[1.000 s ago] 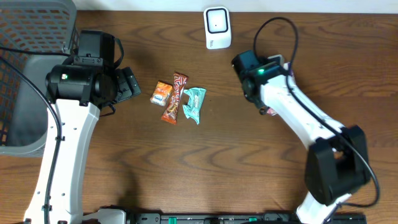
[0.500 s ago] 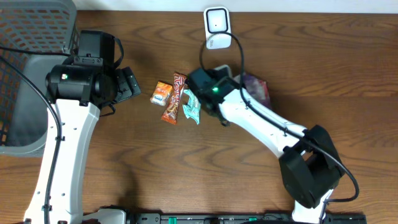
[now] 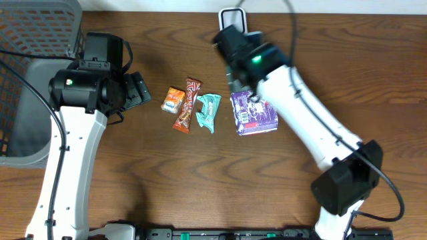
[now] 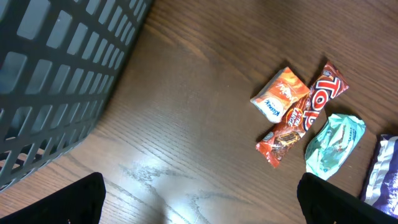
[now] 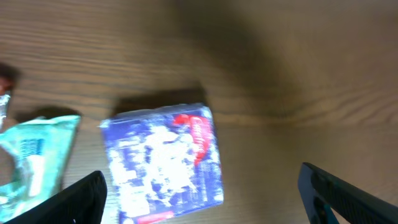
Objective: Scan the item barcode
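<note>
A purple-blue snack package (image 3: 254, 113) lies flat on the wooden table, just right of a teal packet (image 3: 208, 111). In the right wrist view the package (image 5: 163, 163) is blurred and sits on the wood below my right gripper (image 5: 208, 199), whose jaws stand wide apart and touch nothing. The white scanner (image 3: 230, 12) at the back edge is mostly hidden by my right arm (image 3: 293, 93). Left of the snacks my left gripper (image 3: 139, 91) is open and holds nothing; its dark fingertips (image 4: 53, 202) frame bare wood.
An orange packet (image 3: 175, 100) and a red candy bar (image 3: 189, 105) lie beside the teal packet (image 4: 334, 144). A grey mesh basket (image 3: 27, 67) fills the left side, and its wall (image 4: 56, 68) is close to my left gripper.
My right arm swung in from the right with the purple package, let it go beside the teal packet and opened its jaws, then moved back toward the scanner. The left arm has not moved.
</note>
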Controlling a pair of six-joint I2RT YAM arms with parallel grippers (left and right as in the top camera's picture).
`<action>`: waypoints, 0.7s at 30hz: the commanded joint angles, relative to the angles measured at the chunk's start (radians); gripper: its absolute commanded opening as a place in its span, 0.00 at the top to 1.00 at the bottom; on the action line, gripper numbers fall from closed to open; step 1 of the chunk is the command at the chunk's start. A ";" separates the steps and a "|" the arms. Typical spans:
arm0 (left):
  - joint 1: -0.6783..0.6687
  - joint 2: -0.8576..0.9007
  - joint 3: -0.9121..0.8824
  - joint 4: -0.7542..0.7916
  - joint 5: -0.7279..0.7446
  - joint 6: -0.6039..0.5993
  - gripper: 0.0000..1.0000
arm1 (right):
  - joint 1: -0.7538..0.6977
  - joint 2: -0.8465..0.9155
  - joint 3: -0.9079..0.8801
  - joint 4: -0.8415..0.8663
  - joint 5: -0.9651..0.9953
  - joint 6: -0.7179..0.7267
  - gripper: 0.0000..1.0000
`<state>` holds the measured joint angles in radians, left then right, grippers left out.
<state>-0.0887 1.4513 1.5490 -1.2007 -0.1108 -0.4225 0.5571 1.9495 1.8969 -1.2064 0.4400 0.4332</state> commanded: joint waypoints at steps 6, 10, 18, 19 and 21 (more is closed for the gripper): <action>0.001 0.003 0.003 -0.003 -0.006 -0.010 0.02 | -0.319 0.000 -0.064 0.012 -0.718 -0.327 0.14; 0.001 0.003 0.003 -0.003 -0.006 -0.010 0.02 | -0.425 0.000 -0.170 0.085 -0.874 -0.383 0.16; 0.001 0.003 0.003 -0.003 -0.006 -0.010 0.02 | -0.536 0.000 -0.534 0.441 -1.161 -0.383 0.20; 0.001 0.003 0.003 -0.003 -0.006 -0.010 0.02 | -0.537 0.000 -0.568 0.480 -1.184 -0.383 0.20; 0.001 0.003 0.003 -0.003 -0.006 -0.010 0.02 | -0.536 0.000 -0.643 0.567 -1.221 -0.378 0.20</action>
<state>-0.0883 1.4513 1.5490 -1.2007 -0.1112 -0.4225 0.0208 1.9522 1.3582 -0.7155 -0.6117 0.0700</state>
